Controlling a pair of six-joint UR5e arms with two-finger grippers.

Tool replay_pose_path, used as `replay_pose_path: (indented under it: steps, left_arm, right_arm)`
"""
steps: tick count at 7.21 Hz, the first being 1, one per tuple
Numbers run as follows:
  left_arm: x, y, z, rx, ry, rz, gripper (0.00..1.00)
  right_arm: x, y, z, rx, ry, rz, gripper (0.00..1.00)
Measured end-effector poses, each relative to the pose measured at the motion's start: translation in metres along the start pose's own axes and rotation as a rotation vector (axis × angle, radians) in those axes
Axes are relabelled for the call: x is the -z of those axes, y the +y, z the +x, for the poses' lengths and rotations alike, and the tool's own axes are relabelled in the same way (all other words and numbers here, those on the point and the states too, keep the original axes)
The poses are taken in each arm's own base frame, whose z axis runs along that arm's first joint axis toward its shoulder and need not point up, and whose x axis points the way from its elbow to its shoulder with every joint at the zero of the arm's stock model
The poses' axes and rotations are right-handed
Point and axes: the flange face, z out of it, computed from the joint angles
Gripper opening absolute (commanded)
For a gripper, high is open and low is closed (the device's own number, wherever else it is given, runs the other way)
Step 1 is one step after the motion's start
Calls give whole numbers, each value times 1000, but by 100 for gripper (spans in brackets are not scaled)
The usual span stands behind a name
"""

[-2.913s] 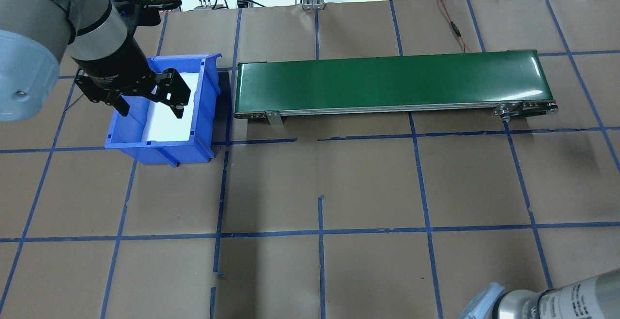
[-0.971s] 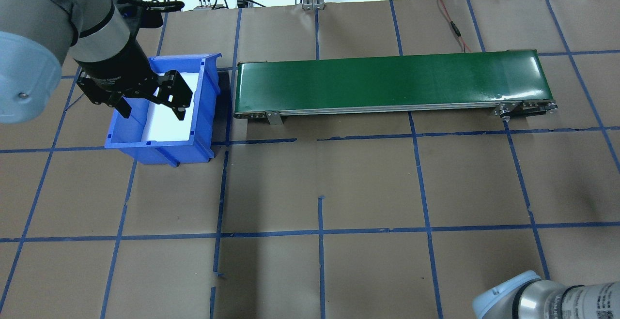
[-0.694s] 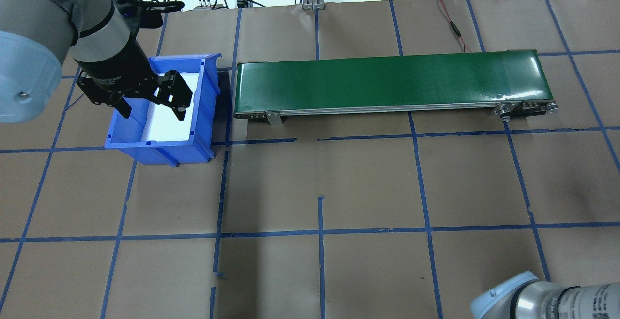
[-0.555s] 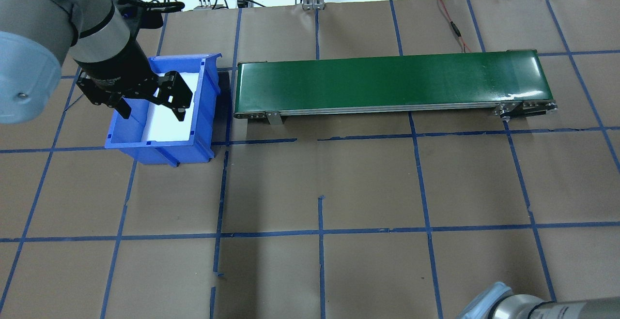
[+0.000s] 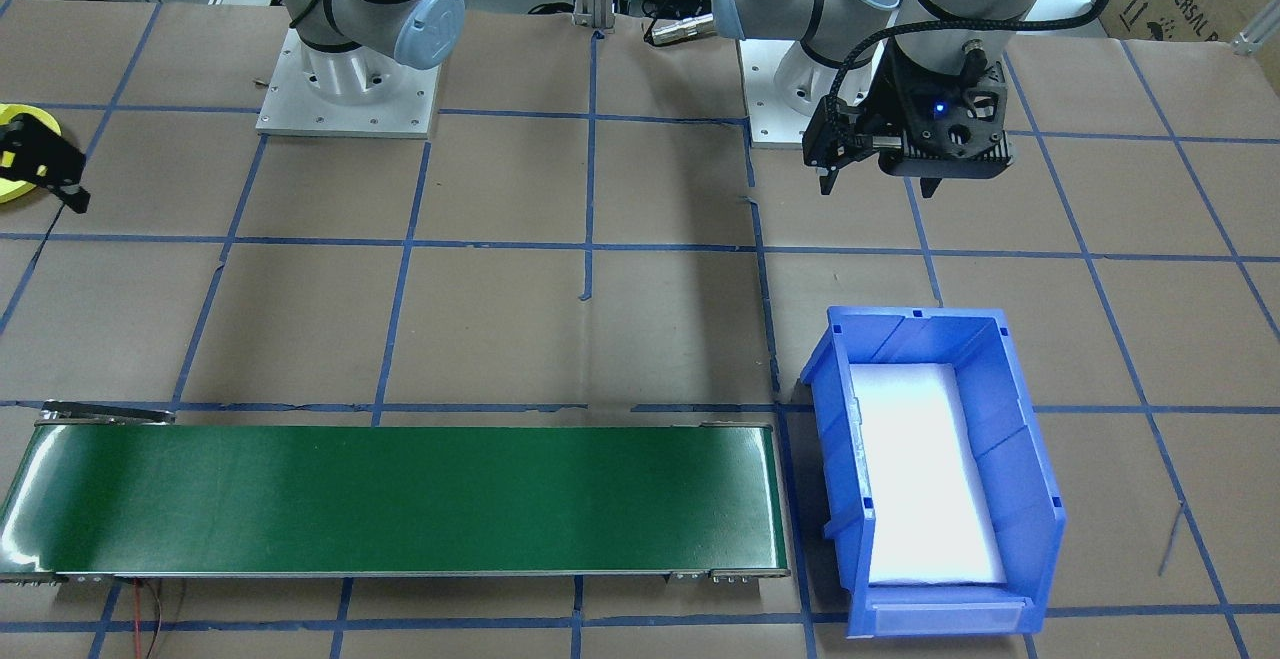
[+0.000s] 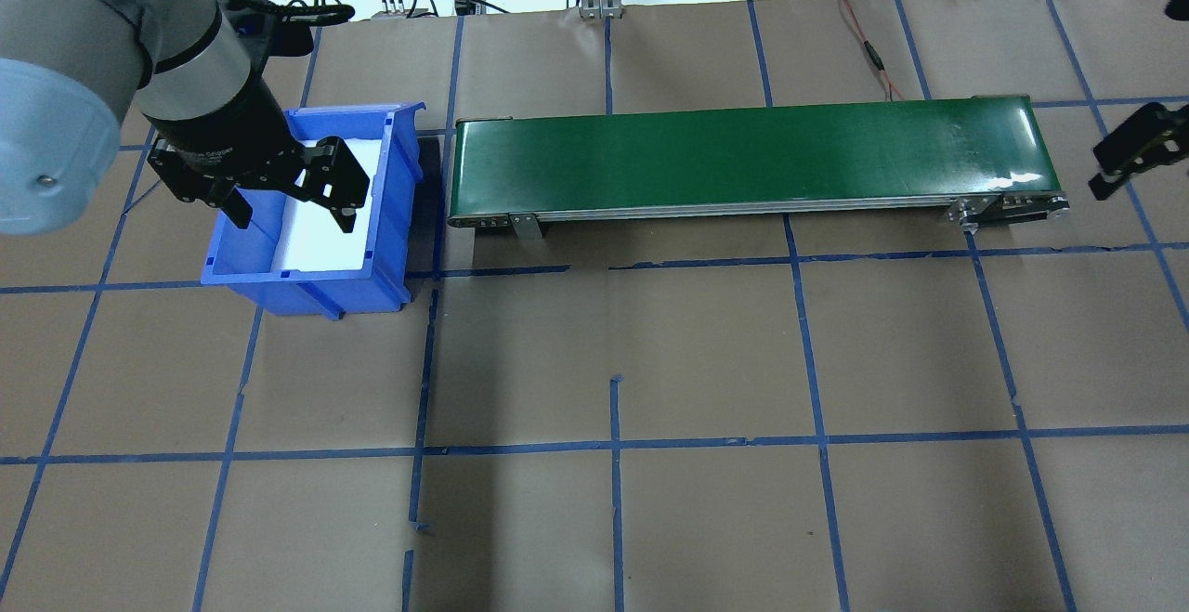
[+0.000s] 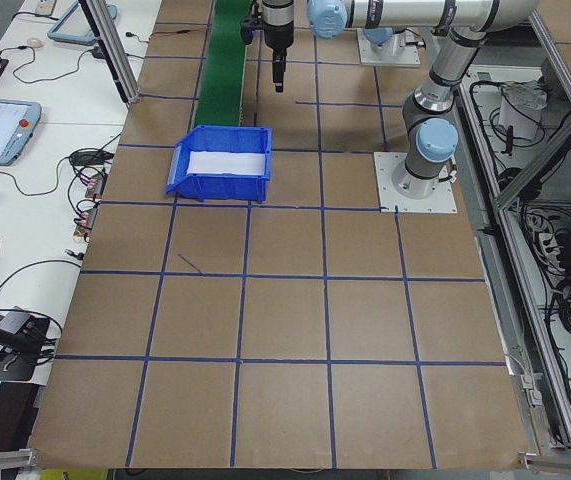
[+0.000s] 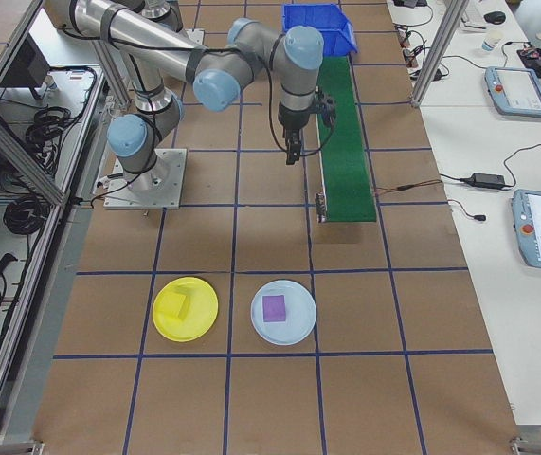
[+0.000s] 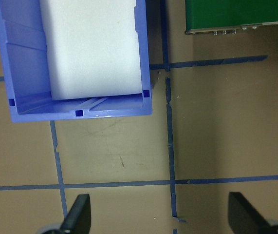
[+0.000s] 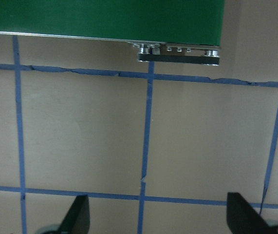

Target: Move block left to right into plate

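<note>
In the exterior right view the yellow plate [image 8: 186, 309] lies on the table beyond the conveyor's end, with a yellow block [image 8: 180, 305] on it. A sliver of the plate [image 5: 12, 154] shows at the front-facing view's left edge. My left gripper [image 6: 293, 213] hangs open and empty high beside the blue bin [image 6: 390, 222]; its wrist view shows the gripper [image 9: 160, 217] over bare table just outside the bin. My right gripper [image 10: 160, 217] is open and empty, high beside the conveyor's right end [image 10: 177, 51]. One of its fingers [image 6: 1129, 149] shows at the overhead view's right edge.
The bin holds only a white foam liner [image 5: 925, 469]. The green conveyor belt [image 6: 752, 157] carries nothing. A light-blue plate [image 8: 283, 313] with a purple block [image 8: 274, 307] lies beside the yellow plate. Blue tape lines cross the brown table.
The right arm's elbow has left the bottom right corner of the overhead view, and the right gripper has come in at the right edge by the conveyor's end. The left gripper has barely moved.
</note>
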Motion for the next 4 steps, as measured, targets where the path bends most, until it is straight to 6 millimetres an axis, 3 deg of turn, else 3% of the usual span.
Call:
replay_pose_path:
  steps: [2, 4]
  left_arm:
    - [0, -1, -1, 2, 0, 2, 100]
    - [-1, -1, -1, 2, 1, 1, 100]
  right_arm:
    - [30, -4, -108, 27, 22, 42, 100]
    - [50, -10, -187, 18, 24, 57, 100]
